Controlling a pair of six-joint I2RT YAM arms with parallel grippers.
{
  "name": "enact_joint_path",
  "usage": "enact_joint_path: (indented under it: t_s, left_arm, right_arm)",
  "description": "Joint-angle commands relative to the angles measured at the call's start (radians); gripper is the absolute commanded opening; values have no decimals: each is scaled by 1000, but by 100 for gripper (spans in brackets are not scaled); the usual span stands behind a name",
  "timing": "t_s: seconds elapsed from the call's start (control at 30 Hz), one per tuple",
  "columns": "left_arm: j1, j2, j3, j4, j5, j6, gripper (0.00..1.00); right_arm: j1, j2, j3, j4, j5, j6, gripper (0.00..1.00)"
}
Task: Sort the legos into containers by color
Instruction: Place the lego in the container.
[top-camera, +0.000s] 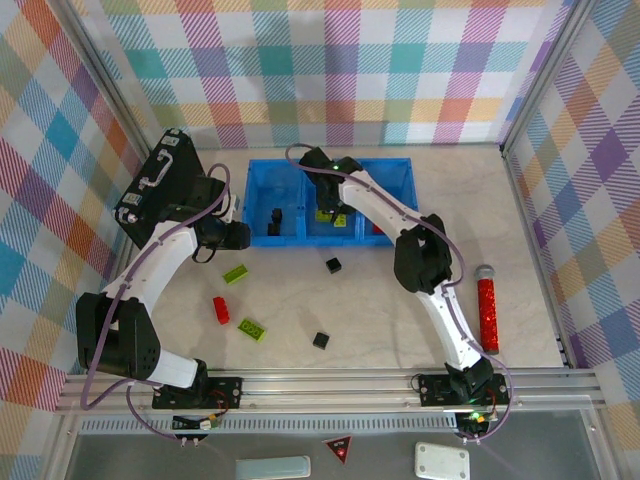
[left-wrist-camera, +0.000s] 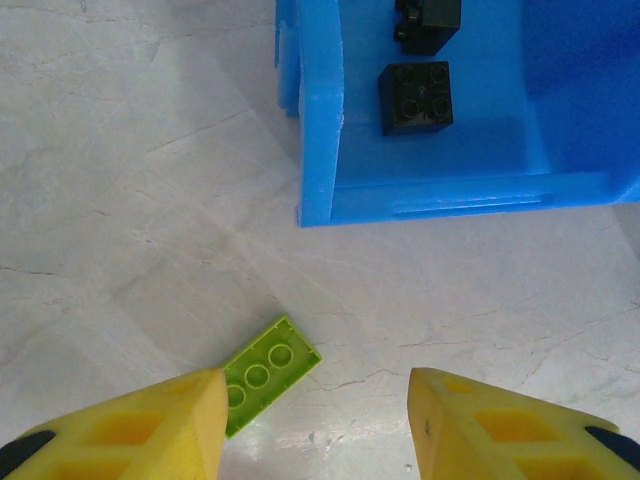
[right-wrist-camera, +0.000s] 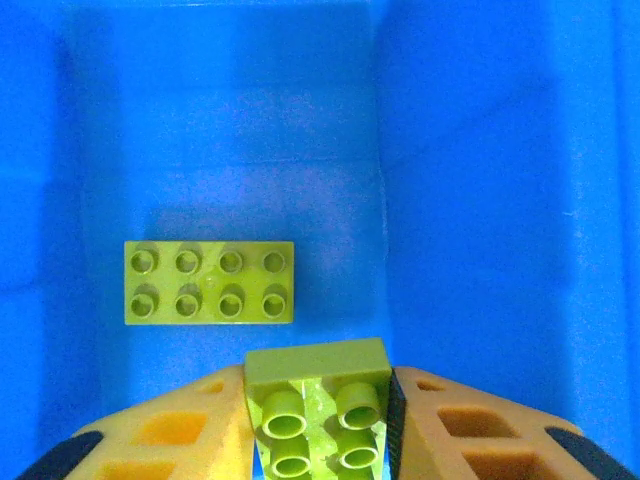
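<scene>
The blue three-compartment tray (top-camera: 395, 172) lies at the back. My right gripper (top-camera: 329, 206) hangs over its middle compartment, shut on a lime-green brick (right-wrist-camera: 316, 372) with studs facing the camera; another lime-green brick (right-wrist-camera: 208, 283) lies flat on the floor below. Two black cubes (left-wrist-camera: 415, 97) sit in the left compartment, and a red brick (top-camera: 377, 228) in the right. My left gripper (left-wrist-camera: 318, 400) stands open above the table, just outside the tray's left compartment, with a loose lime-green brick (left-wrist-camera: 265, 370) beside its left finger. Loose on the table are a red brick (top-camera: 221, 310), two green bricks (top-camera: 252, 328) and two black cubes (top-camera: 333, 265).
A black briefcase (top-camera: 160, 185) leans at the back left, close to my left arm. A red glittery cylinder (top-camera: 487, 308) lies at the right. Checked walls close in the table on three sides.
</scene>
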Motion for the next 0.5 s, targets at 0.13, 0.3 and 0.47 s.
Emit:
enact_joint_path:
  t_s: [0.13, 0.3, 0.47]
  left_arm:
    - [10, -27, 5, 0, 11, 13, 51]
    - [11, -26, 3, 1, 13, 14, 51]
    - [11, -25, 2, 1, 14, 13, 51]
  right_arm:
    - [-21, 57, 35, -21, 41, 54, 38]
    - [-21, 89, 36, -22, 53, 71, 40]
    - [-21, 106, 35, -34, 86, 99, 40]
